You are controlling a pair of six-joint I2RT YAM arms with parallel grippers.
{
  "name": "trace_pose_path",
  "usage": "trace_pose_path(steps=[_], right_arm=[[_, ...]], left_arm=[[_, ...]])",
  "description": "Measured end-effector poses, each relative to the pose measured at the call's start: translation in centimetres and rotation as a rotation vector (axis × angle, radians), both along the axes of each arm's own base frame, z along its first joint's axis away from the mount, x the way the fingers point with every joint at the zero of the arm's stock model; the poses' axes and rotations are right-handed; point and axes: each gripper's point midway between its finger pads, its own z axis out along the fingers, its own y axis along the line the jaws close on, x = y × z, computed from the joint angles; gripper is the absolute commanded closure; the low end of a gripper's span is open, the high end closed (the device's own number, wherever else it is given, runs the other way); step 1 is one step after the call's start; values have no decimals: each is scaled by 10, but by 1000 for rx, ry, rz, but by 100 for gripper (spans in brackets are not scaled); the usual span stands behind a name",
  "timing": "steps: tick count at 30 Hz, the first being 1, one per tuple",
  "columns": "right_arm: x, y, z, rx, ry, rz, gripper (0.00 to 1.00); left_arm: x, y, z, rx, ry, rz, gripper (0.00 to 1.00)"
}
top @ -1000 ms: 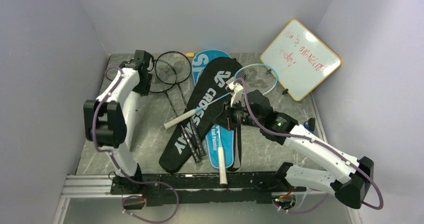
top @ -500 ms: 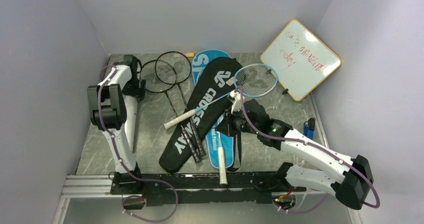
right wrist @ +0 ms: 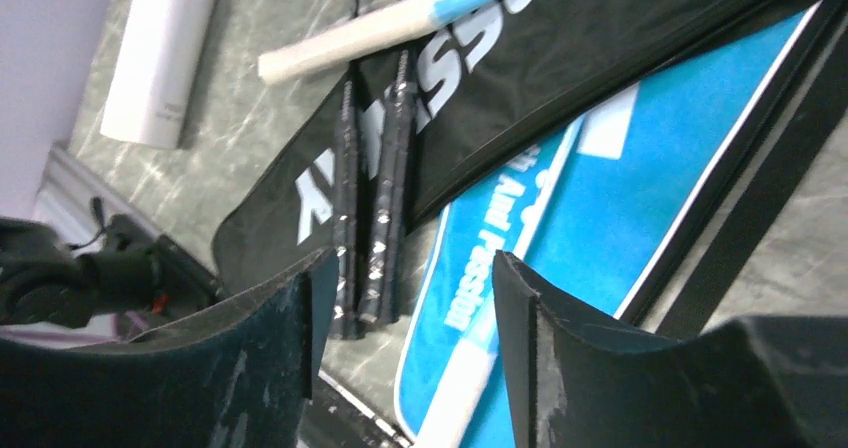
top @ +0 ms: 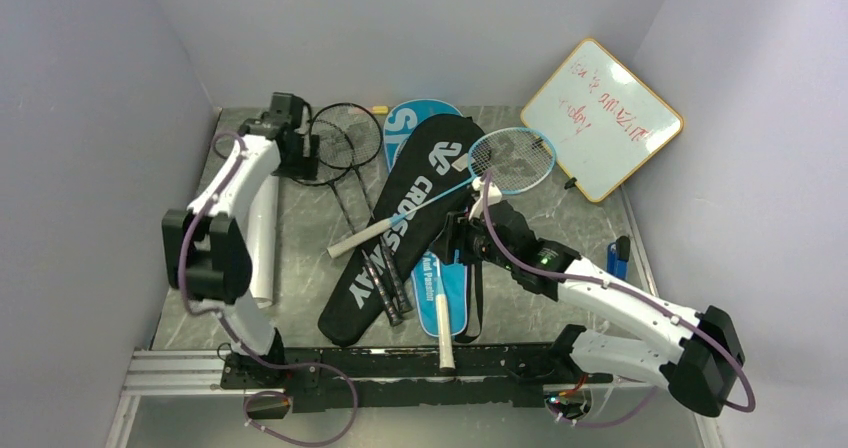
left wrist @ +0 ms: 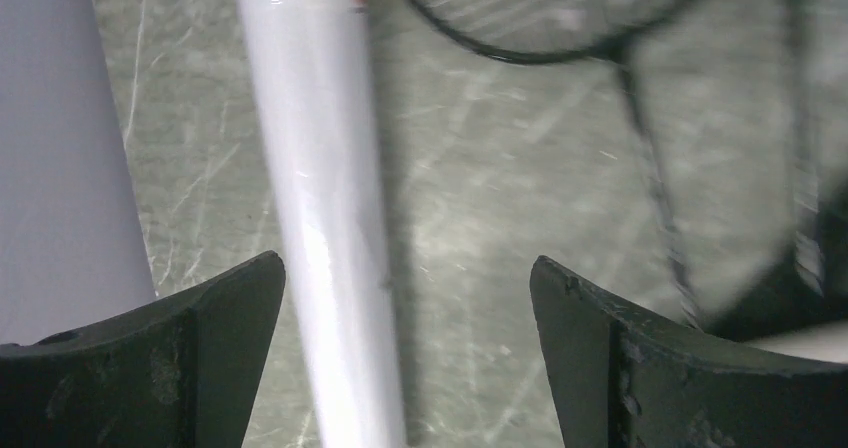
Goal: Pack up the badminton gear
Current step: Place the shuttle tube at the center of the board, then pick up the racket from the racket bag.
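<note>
Gear lies loose on the counter (top: 310, 258): rackets (top: 352, 136) crossing the black cover (top: 400, 228), white tube (left wrist: 320, 218) alongside. Left jaws gape empty over that tube (probably to straddle it); right jaws, less widely open but also empty, hang above that cover.

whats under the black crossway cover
The blue cover lies under the black CROSSWAY cover, showing at its far end and near right side. Its middle, and anything else beneath, is hidden.

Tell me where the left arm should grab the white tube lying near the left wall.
Probably mid-length, from straight above, closing across its narrow width. The white tube lies flat with bare table on both sides, and the open left gripper straddles it.
</note>
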Motion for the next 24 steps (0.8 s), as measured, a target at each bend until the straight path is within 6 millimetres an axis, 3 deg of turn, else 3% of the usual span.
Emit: trace_pose_path(steps=[2, 6, 9, 11, 14, 17, 24], right_arm=[[5, 0, -4, -7, 2, -27, 24], [20, -3, -25, -52, 38, -124, 26], [33, -7, -42, -76, 84, -233, 31], [43, -7, -51, -77, 122, -318, 33], [58, 1, -61, -64, 174, -414, 34], [76, 17, -68, -43, 215, -481, 34], [117, 64, -92, 1, 297, -569, 37]], left_arm=[[-10, -35, 29, -8, -93, -63, 3], [-24, -86, 69, -188, -264, -159, 3], [-37, -110, 77, -392, -394, -203, 3], [-53, -122, 68, -491, -430, -222, 3], [-73, -129, 49, -569, -445, -215, 3], [-83, -120, 41, -576, -472, -141, 3], [-85, -105, 58, -591, -564, -40, 5]])
